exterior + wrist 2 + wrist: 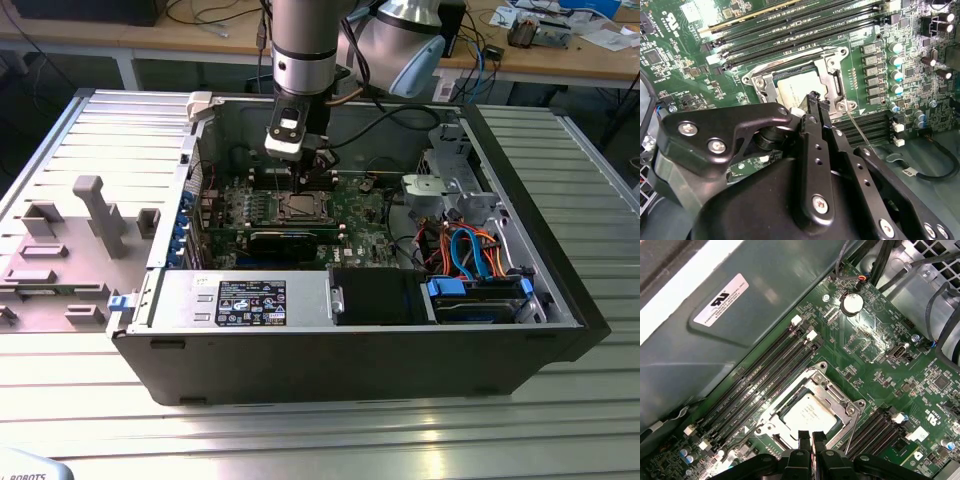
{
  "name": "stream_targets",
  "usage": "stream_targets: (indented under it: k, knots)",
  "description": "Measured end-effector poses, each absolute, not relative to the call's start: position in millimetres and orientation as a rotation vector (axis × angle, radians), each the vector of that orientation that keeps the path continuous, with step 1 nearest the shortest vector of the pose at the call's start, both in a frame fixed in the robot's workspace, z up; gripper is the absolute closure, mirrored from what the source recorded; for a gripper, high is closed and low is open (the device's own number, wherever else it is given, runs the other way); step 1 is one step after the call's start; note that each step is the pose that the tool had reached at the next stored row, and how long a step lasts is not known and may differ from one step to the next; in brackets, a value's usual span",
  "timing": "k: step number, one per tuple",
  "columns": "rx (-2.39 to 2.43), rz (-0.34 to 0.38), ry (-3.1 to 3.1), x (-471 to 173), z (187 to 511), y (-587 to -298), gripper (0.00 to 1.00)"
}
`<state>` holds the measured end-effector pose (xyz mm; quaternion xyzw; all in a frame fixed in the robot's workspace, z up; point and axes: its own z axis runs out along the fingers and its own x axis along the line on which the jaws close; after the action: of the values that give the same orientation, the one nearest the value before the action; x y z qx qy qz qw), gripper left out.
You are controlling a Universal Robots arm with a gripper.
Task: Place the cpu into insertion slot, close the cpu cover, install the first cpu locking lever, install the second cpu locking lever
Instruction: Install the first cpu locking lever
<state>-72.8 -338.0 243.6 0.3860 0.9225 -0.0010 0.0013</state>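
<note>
Cpu, flat silver-grey square chip, sits under its silver metal frame cover, right by the clenched black gripper; exterior view adds the grey metal case.

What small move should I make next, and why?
Probably shift the gripper sideways onto the thin locking lever beside it and start pressing it down. The cpu already lies under the closed cpu cover, while that lever looks unlatched, angling away from the cover's edge.

cpu: silver-grey metal top, satin. cpu cover: bare bright metal. motherboard: glossy green board. gripper: matt black metal. case wall: dull grey metal.
</note>
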Motion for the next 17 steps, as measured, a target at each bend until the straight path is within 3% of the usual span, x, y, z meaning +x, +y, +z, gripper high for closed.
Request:
stream_targets:
  k: [17]
  knots:
    - [1.173,-0.003,2.911,-72.8,243.5,-338.0,0.84]
